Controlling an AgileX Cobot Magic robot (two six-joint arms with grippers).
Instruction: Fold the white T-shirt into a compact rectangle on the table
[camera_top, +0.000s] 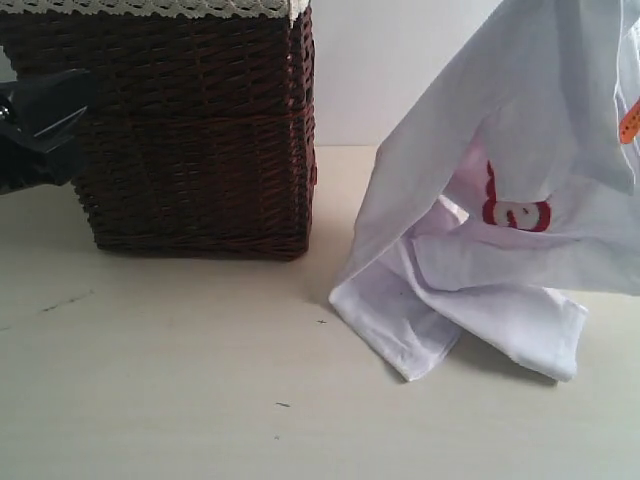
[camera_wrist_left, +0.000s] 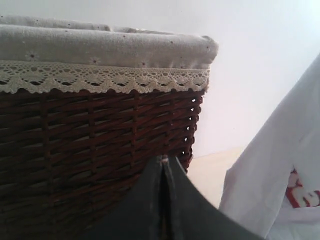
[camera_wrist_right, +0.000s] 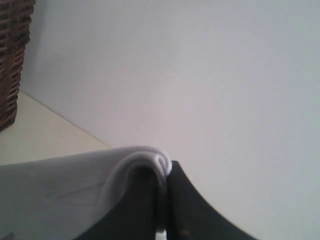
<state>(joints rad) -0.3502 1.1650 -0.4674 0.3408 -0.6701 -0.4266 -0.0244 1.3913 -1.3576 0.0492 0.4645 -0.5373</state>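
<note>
Although most of the white T-shirt (camera_top: 520, 130) hangs in the air at the right of the scene, its lower part lies crumpled on the table (camera_top: 180, 400), with a folded corner pointing toward the near side; the cloth rises up and to the right, out of the exterior view, so the place where it is held does not show there; the right wrist view does show it: the right gripper (camera_wrist_right: 164, 175) has its jaws closed on a rolled fold of the shirt, the white fabric curling over one finger and draping away beside it; red-outlined lettering (camera_top: 516, 208) peeks from under a hanging flap, and a small orange tag (camera_top: 628, 122) shows at the right edge; a dark wicker basket (camera_top: 200, 140) stands upright on the table at the far left, its top covered by a pale liner (camera_wrist_left: 100, 45) edged in lace; shirt and basket are apart, with bare tabletop between them; the left gripper (camera_wrist_left: 163, 167) sits at the left edge of the scene, just beside the basket's woven wall, its two fingers pressed together with nothing between them; whether it touches the wicker I cannot tell; a plain white wall (camera_top: 400, 70) closes the far side behind the table.
</note>
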